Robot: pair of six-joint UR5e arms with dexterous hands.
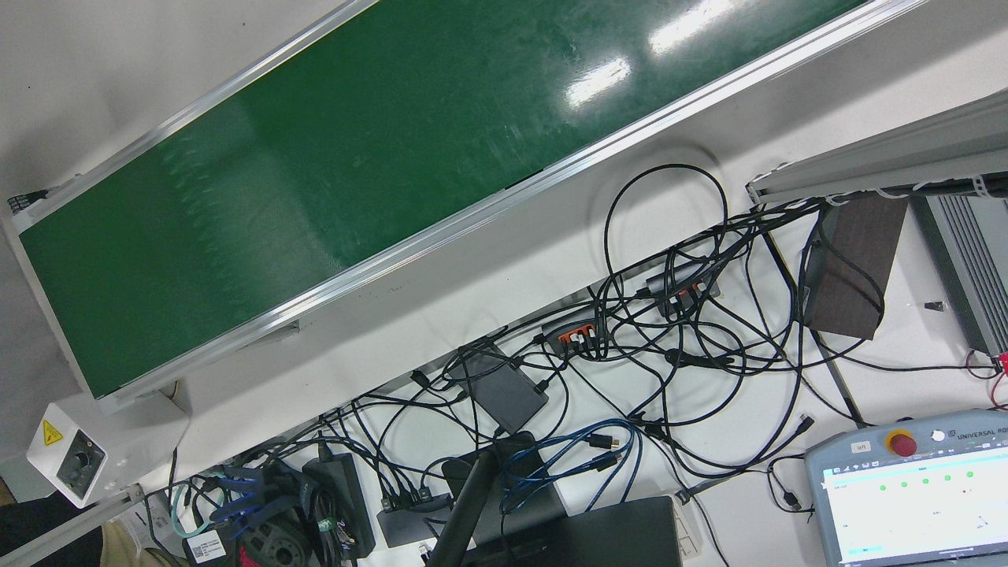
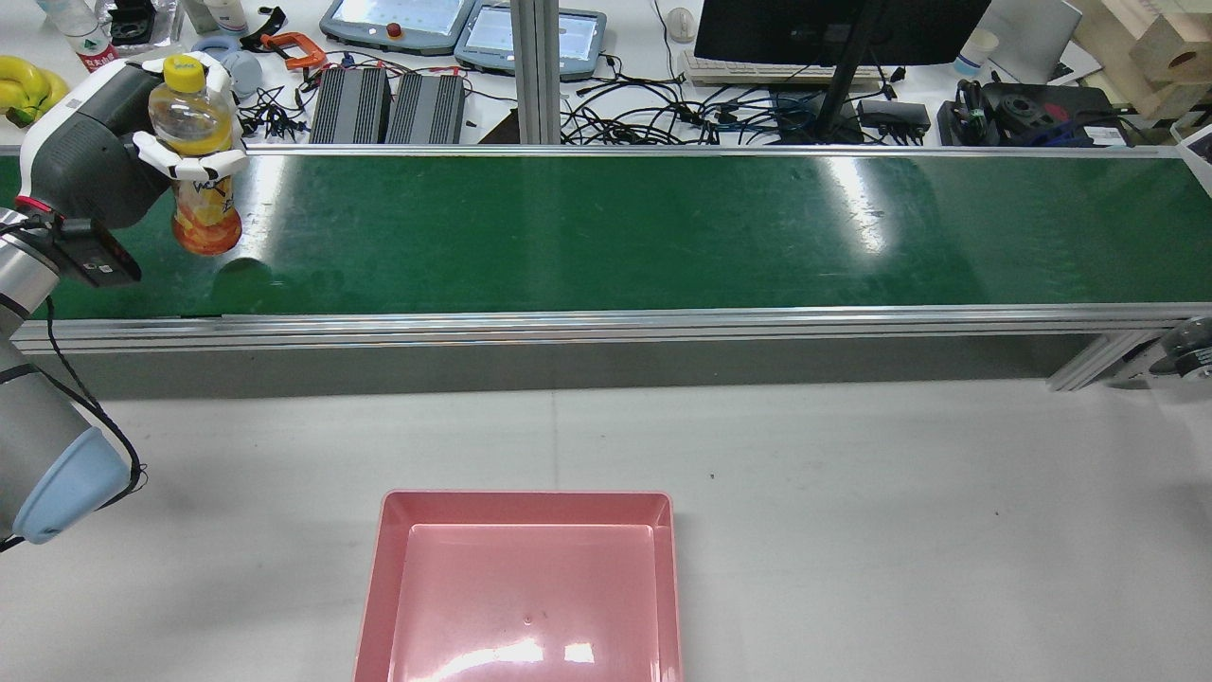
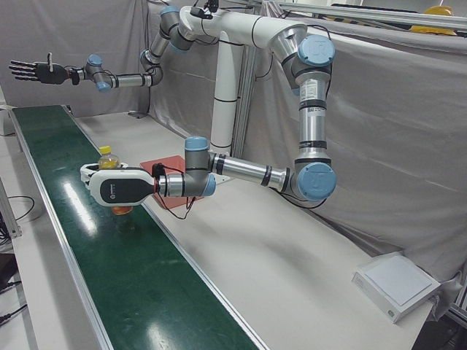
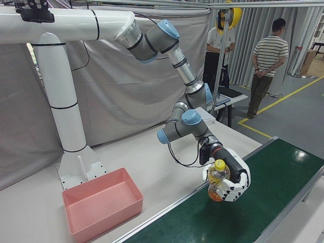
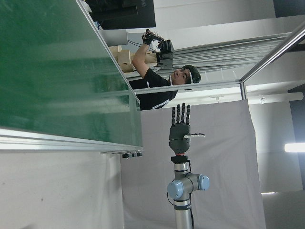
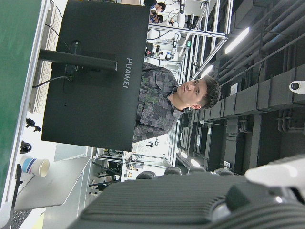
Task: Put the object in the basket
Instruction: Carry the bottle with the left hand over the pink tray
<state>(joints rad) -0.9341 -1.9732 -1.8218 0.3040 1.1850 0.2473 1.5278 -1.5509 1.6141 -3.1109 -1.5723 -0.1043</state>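
A clear bottle [image 2: 199,161] with a yellow cap and orange drink is upright in my left hand [image 2: 104,142], whose white fingers wrap its upper half. It is over the left end of the green conveyor belt [image 2: 615,227], seemingly just above it, with a shadow below. The left-front view shows the same hand [image 3: 117,186] and bottle [image 3: 109,159], and so does the right-front view, with hand [image 4: 230,185] and bottle [image 4: 217,177]. The pink basket [image 2: 525,578] sits empty on the white table near the front edge. My right hand [image 3: 33,71] is open, fingers spread, held high beyond the belt's far end.
Behind the belt is a desk with cables, teach pendants [image 2: 393,21], a monitor [image 2: 833,28] and bananas [image 2: 24,85]. The belt has raised aluminium rails [image 2: 606,322]. White table lies between the belt and the basket. People stand beyond the station [image 4: 268,55].
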